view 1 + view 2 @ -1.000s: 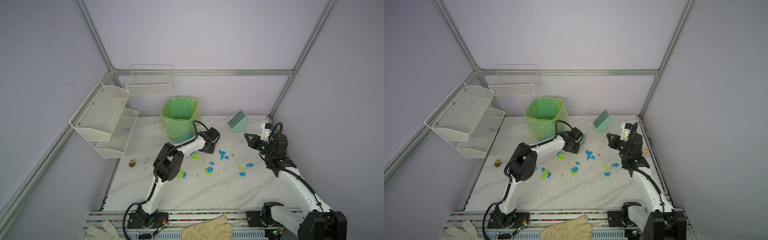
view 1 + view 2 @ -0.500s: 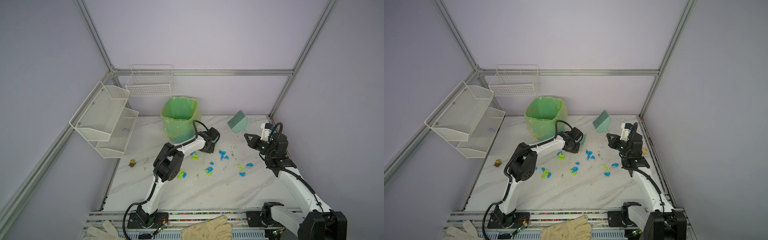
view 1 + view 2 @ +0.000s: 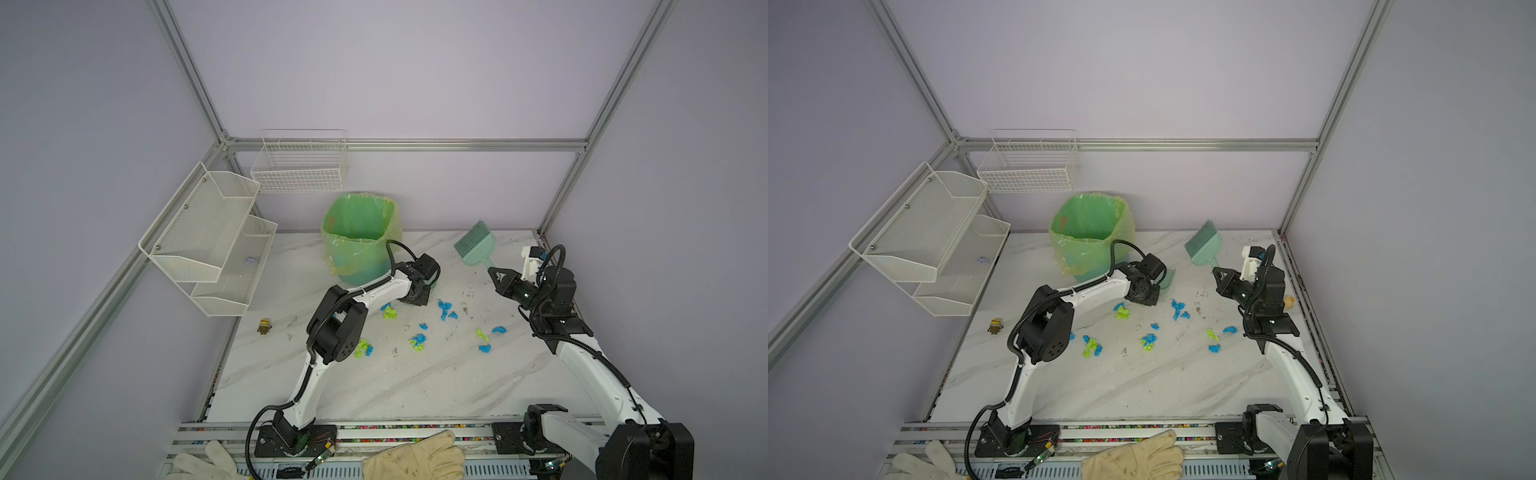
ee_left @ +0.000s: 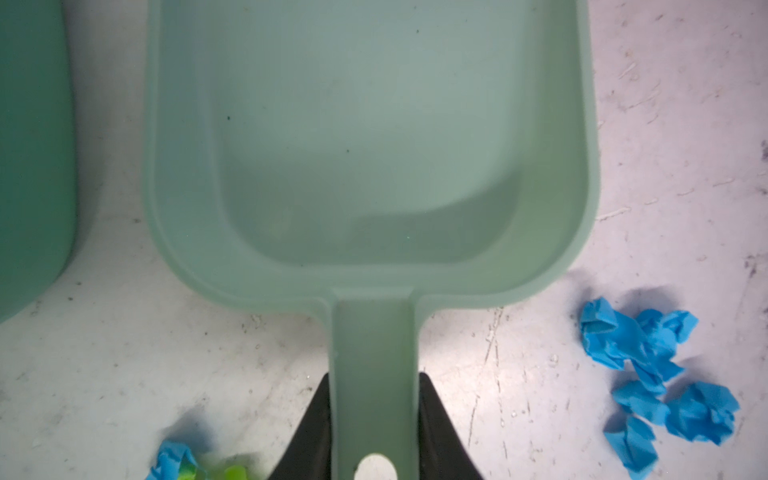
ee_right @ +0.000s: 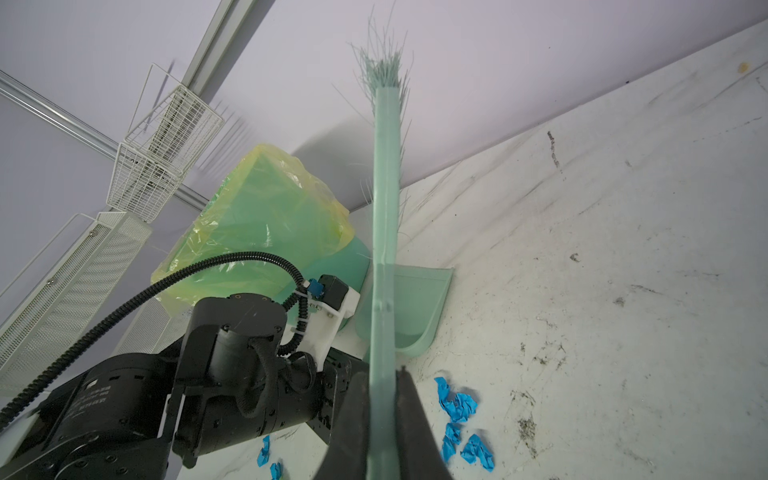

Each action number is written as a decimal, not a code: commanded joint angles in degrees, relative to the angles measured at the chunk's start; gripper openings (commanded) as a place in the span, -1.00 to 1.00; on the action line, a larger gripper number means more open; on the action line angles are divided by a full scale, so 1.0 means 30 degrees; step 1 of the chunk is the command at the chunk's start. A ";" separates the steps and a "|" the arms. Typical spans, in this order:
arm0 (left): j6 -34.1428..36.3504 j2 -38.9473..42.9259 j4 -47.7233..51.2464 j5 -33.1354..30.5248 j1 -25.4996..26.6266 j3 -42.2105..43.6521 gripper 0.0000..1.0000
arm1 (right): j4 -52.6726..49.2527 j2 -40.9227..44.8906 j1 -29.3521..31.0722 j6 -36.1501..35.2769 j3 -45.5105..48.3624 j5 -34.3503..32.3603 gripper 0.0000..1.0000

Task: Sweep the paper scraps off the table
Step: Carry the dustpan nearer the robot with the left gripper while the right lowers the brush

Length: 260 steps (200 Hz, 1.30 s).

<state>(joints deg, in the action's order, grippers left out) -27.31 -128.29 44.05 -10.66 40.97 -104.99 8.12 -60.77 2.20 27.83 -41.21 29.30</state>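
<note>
White marble table (image 3: 395,386), paper scraps (image 3: 417,343) — band running left-right

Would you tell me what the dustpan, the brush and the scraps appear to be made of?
Dustpan: seemingly moulded plastic, matte sage green, smooth rounded walls. Brush: likely the same plastic, with thin splayed bristles. Paper scraps: crumpled paper, bright blue and lime, sharply creased.

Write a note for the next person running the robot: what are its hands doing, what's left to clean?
Left gripper: shut on the dustpan handle; dustpan lies empty on the table beside the green bin.
Right gripper: shut on the brush handle, bristles raised off the table.
Done: both tools gripped.
Left: the paper scraps, blue and green, lie scattered mid-table; none swept up.
</note>
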 commanded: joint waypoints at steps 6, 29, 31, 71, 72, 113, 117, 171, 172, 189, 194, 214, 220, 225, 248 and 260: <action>0.0314 0.1857 0.0101 0.0241 0.0161 -0.1764 -0.70 | 0.0223 0.0244 -0.0029 0.0099 -0.0433 -0.0365 -1.00; 0.0444 0.2698 0.0271 0.0499 0.0259 -0.1461 -0.70 | -0.0443 0.0433 -0.0045 0.0097 -0.0718 -0.0810 -1.00; 0.0457 0.2769 0.0305 0.0540 0.0274 -0.1430 -0.70 | -0.0507 0.0448 -0.0033 0.0097 -0.0753 -0.0884 -1.00; 0.0720 0.4763 0.1354 0.0543 0.0507 -0.0239 -0.71 | -0.3371 0.0824 -0.0033 -0.0353 -0.2663 -0.2094 -1.00; 0.0737 0.4837 0.1392 0.0524 0.0500 -0.0170 -0.71 | -0.3522 0.0814 -0.0031 -0.0392 -0.2739 -0.2122 -1.00; 0.1287 0.7780 0.2213 0.0477 0.1168 0.2289 -0.71 | -0.9337 -0.0153 0.0001 -0.2060 -0.6710 -0.4445 -1.00; 0.1325 0.8015 0.2320 0.0481 0.1257 0.2498 -0.71 | -0.9890 -0.0268 0.0000 -0.2173 -0.7038 -0.4677 -1.00; 0.2116 1.1284 0.2952 0.0710 0.2383 0.5524 -0.71 | -1.7422 -0.2534 0.0319 -0.3798 -1.1743 -0.8899 -1.00; 0.2138 1.1320 0.2967 0.0710 0.2434 0.5583 -0.71 | -1.7593 -0.2564 0.0321 -0.3784 -1.1806 -0.9040 -1.00; 0.2430 1.2056 0.2953 0.0699 0.3019 0.6462 -0.71 | -1.9591 -0.3142 0.0344 -0.4041 -1.3111 -1.0652 -1.00; 0.2476 1.2210 0.2956 0.0706 0.3223 0.6704 -0.71 | -2.0105 -0.3305 0.0359 -0.4131 -1.3402 -1.1092 -1.00; 0.2686 1.2542 0.2968 0.0762 0.4021 0.7420 -0.71 | -2.1682 -0.3814 0.0378 -0.4403 -1.4255 -1.2120 -1.00; 0.2786 1.2532 0.2967 0.0824 0.4282 0.7578 -0.72 | -2.2456 -0.3971 0.0381 -0.4495 -1.4361 -1.2197 -1.00; 0.2858 1.2500 0.2953 0.0876 0.4461 0.7660 -0.72 | -2.2790 -0.4074 0.0381 -0.4573 -1.4409 -1.2249 -1.00; 0.2718 1.2254 0.2945 0.1268 0.5132 0.8027 -0.72 | -2.3953 -0.4637 0.0454 -0.4649 -1.4266 -1.2896 -1.00; 0.2677 1.2104 0.2880 0.1557 0.5416 0.8202 -0.72 | -2.4424 -0.4838 0.0663 -0.4529 -1.4183 -1.3765 -1.00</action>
<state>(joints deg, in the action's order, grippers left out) -20.29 -92.36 53.69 -7.86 55.96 -82.89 -57.23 -73.82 3.11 15.29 -83.50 -5.74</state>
